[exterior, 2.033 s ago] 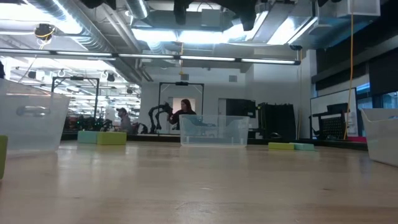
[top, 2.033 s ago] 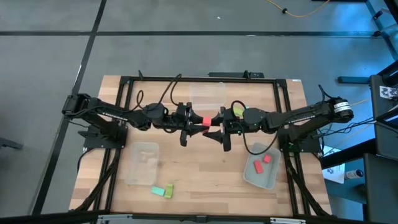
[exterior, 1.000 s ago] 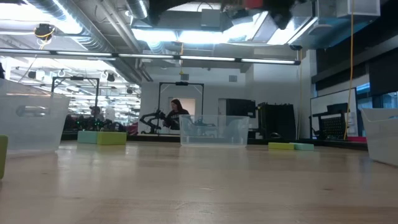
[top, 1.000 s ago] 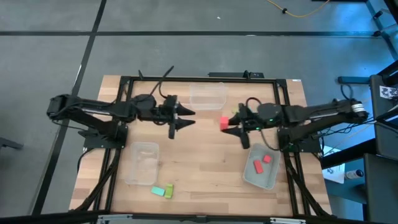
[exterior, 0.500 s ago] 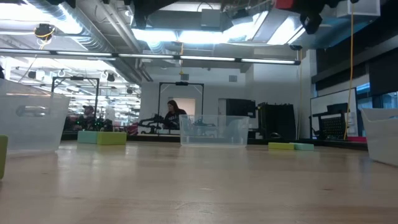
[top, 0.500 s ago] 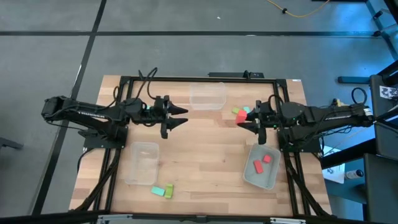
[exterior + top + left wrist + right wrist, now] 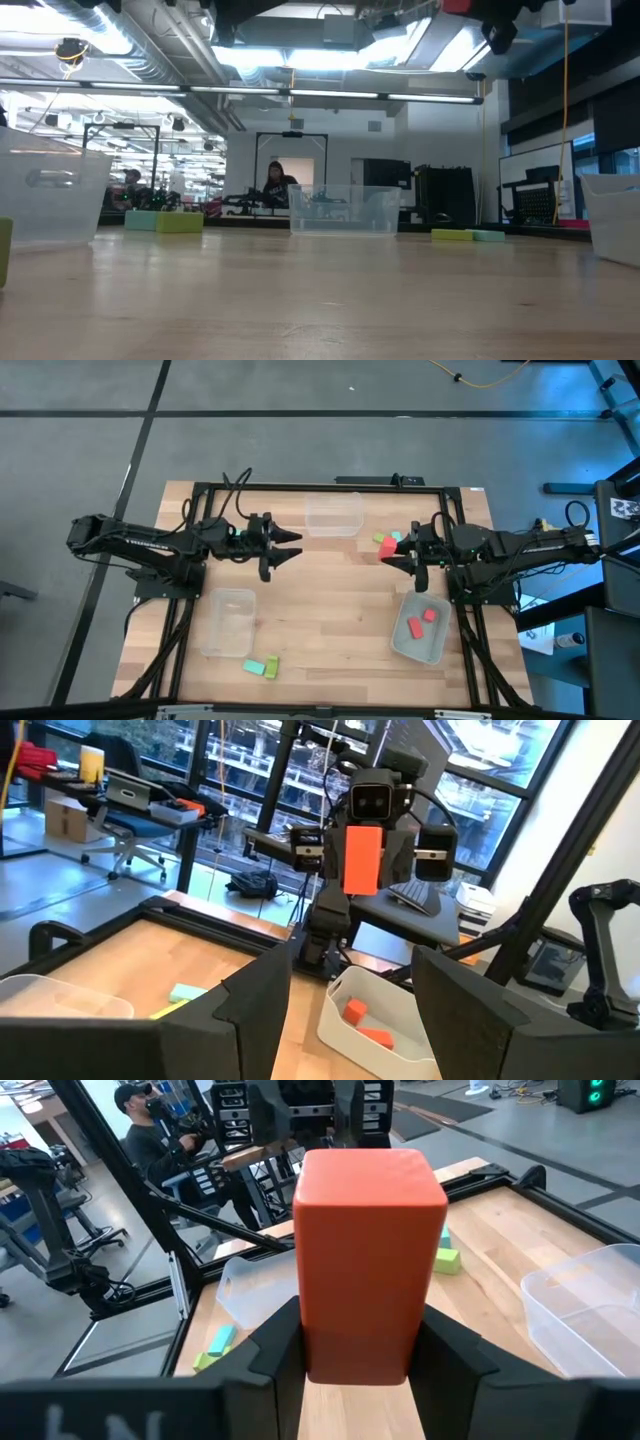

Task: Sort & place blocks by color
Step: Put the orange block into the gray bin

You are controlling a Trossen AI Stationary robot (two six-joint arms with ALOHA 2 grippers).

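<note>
Red-orange block [image 7: 368, 1260] clamped in right gripper [image 7: 388, 556], above wood table [image 7: 330, 610] nr right bin [image 7: 402, 648]. Left gripper [image 7: 290, 546] jaws apart, empty. Lab bkgd. Arms unmoved vs 0.5 s ago.

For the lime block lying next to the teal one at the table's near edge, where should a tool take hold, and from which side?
From straight above. The lime block lies flat on the table, one long side against the teal block, so that side looks blocked. Its two short end faces appear free: grip across those, near the middle. The left tool is open and nearer; the right tool already holds a red-orange block.
</note>
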